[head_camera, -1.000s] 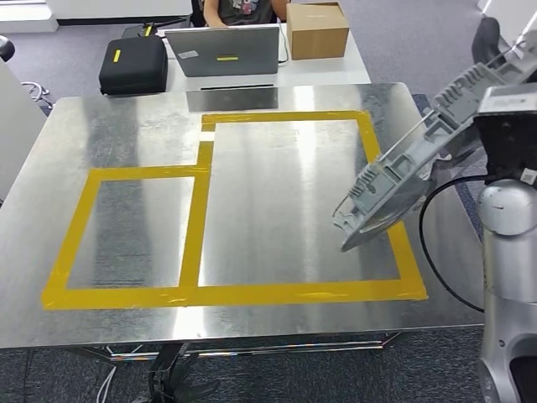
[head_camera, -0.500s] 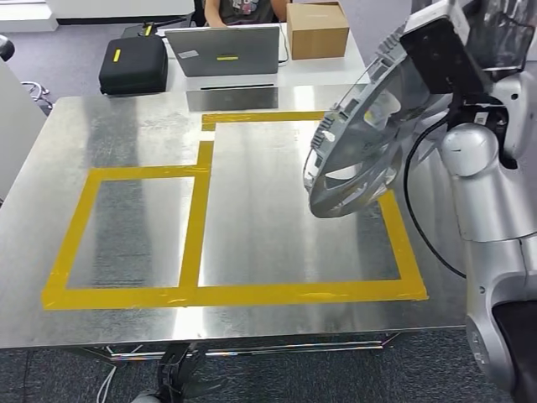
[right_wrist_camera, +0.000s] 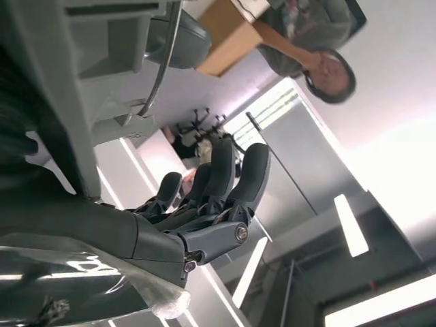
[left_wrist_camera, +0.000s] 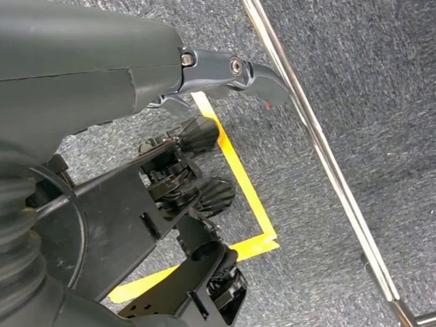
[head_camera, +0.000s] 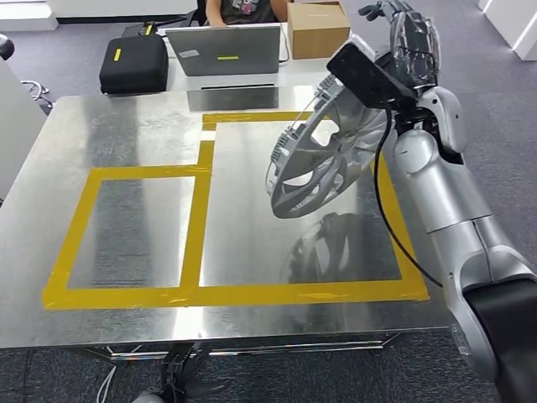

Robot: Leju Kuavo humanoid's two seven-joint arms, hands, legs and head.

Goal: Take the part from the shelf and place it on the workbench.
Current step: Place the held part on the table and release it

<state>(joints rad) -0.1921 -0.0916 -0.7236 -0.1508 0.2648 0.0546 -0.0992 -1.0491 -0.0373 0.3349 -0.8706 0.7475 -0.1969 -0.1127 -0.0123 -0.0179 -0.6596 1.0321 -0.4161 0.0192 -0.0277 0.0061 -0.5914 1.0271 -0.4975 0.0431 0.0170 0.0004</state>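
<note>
Grey carpet (head_camera: 443,50) surrounds a polished metal workbench (head_camera: 127,126) that takes up most of the head view, its top marked with yellow tape (head_camera: 196,218) laid out as two adjoining rectangles, a smaller one at left and a larger one at right. Nearest the camera, at the lower right of the frame, the silver right arm (head_camera: 456,218) is seen rising toward the upper left, a black cable looped beside it. At its end the right hand (head_camera: 405,38) is raised near the top of the frame, and the part (head_camera: 316,164), a grey spoked wheel cover, is held tilted in the air above the larger taped rectangle, its reflection visible on the metal below. In the right wrist view the dark fingers (right_wrist_camera: 221,177) are seen extended side by side next to the rim of the part. The left hand (left_wrist_camera: 226,71) is shown in the left wrist view above carpet crossed by yellow floor tape; whether it is open or closed cannot be told. Beyond the workbench, at the top of the frame, a black case (head_camera: 132,63), a laptop (head_camera: 223,49) and a cardboard box (head_camera: 316,29) are set on a white table, with a person (head_camera: 243,10) seated behind them.
</note>
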